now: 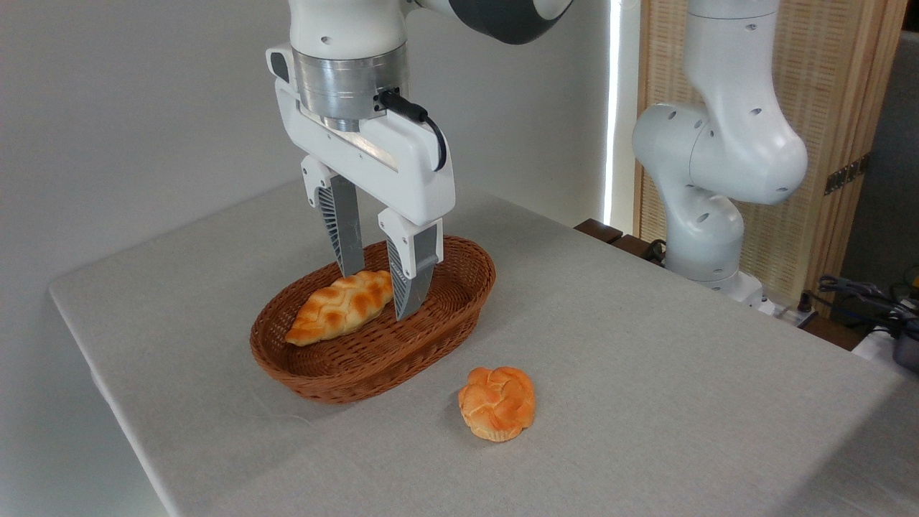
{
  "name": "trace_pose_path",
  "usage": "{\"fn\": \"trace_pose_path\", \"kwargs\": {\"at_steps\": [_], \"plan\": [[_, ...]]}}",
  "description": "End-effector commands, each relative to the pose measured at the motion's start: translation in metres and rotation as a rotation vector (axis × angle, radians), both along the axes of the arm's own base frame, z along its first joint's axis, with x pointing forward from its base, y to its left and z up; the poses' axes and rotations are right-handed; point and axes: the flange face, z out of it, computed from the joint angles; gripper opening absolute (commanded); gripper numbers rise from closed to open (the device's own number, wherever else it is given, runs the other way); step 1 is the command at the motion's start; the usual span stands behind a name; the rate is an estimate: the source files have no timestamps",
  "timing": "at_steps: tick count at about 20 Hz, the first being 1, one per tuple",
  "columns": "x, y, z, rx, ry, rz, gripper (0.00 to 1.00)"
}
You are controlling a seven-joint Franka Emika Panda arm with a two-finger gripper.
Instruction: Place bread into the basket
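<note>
The hand [377, 287] hung open and empty over the braided loaf [341, 306] in the basket [459, 316], while the bun [497, 402] sat on the bench [646, 373] just beside it. The risk, I thought, was grabbing the loaf instead, or catching the wicker rim.

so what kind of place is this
Probably a robotics lab: a white arm's tool hangs over a wicker basket on a cloth-covered table, with loose cables at the right.

Count: 1 round knotted bun [497, 402]; 1 braided loaf [341, 307]; 1 wicker basket [431, 337]; 1 gripper [378, 296], 2 fingers [344, 240].
</note>
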Motion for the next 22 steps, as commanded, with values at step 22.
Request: {"fn": "trace_pose_path", "kwargs": {"at_steps": [22], "plan": [[-0.011, 0.014, 0.003, -0.009, 0.011, -0.031, 1.0]]}}
